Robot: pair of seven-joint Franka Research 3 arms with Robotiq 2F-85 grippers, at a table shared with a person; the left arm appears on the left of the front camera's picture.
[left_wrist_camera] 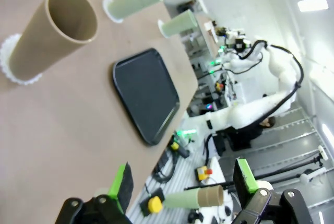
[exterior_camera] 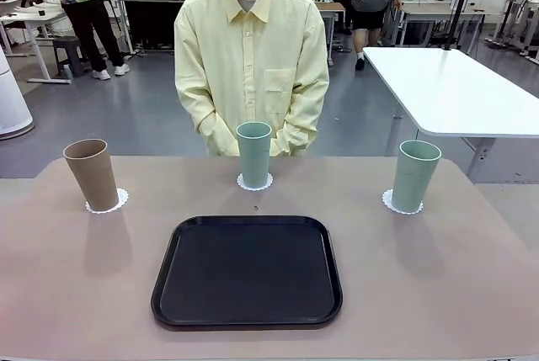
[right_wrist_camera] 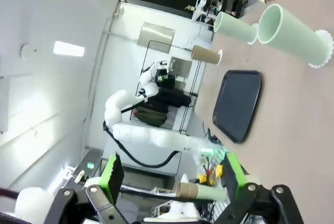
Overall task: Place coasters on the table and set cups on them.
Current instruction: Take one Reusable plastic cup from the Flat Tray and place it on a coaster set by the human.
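Three cups stand upright on the beige table point(exterior_camera: 438, 260), each on a white lacy coaster. The tan-brown cup point(exterior_camera: 91, 174) is on the left coaster point(exterior_camera: 108, 203). One sage green cup point(exterior_camera: 253, 154) is on the middle coaster point(exterior_camera: 254, 183), in front of the person. The other green cup point(exterior_camera: 415, 176) is on the right coaster point(exterior_camera: 396, 203). My left gripper point(left_wrist_camera: 182, 185) is open and empty, away from the tan cup point(left_wrist_camera: 49, 33) and its coaster point(left_wrist_camera: 13, 62). My right gripper point(right_wrist_camera: 169, 179) is open and empty, away from the near green cup point(right_wrist_camera: 295, 28).
An empty black tray point(exterior_camera: 248, 270) lies at the table's near middle. A person in a pale yellow shirt point(exterior_camera: 250, 66) stands at the far edge, hands behind the middle cup. A white table point(exterior_camera: 446, 83) stands at the back right.
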